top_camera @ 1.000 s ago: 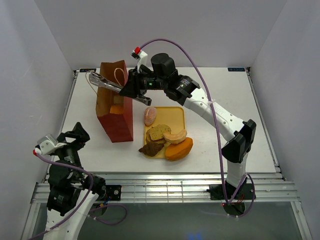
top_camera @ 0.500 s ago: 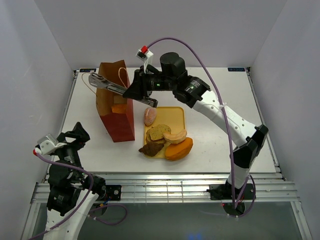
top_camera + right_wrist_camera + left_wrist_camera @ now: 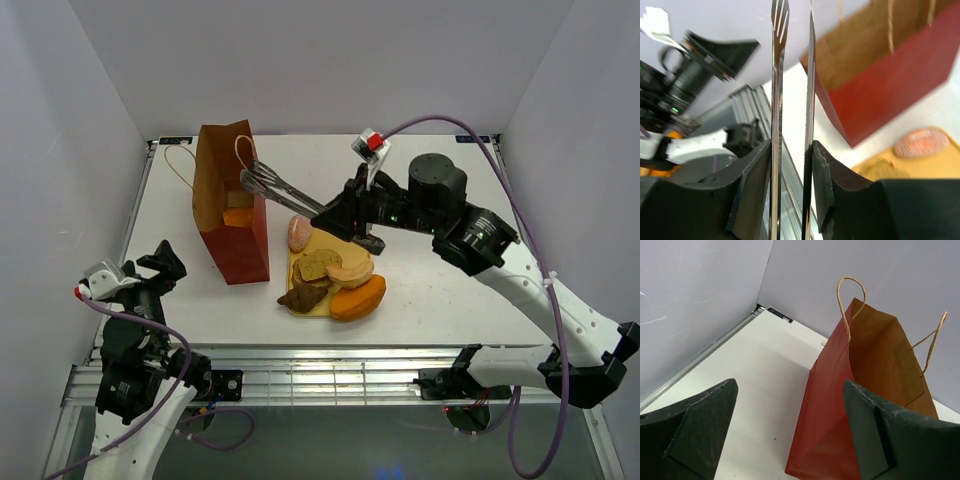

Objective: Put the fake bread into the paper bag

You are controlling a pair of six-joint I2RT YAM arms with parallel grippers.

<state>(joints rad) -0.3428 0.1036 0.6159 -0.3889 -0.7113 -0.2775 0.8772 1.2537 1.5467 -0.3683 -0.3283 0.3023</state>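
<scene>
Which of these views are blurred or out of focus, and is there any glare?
Right wrist view: the paper bag and pink roll are smeared and soft, the tongs sharp with bright glints. Left wrist view: the bag is crisp; the fingers of the left gripper lose detail in their darkness. Top external view: sharp, evenly lit, no glare.

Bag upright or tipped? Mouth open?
Upright, mouth open. The bag stands on its base with its handles up, and the top view shows orange bread inside.
</scene>
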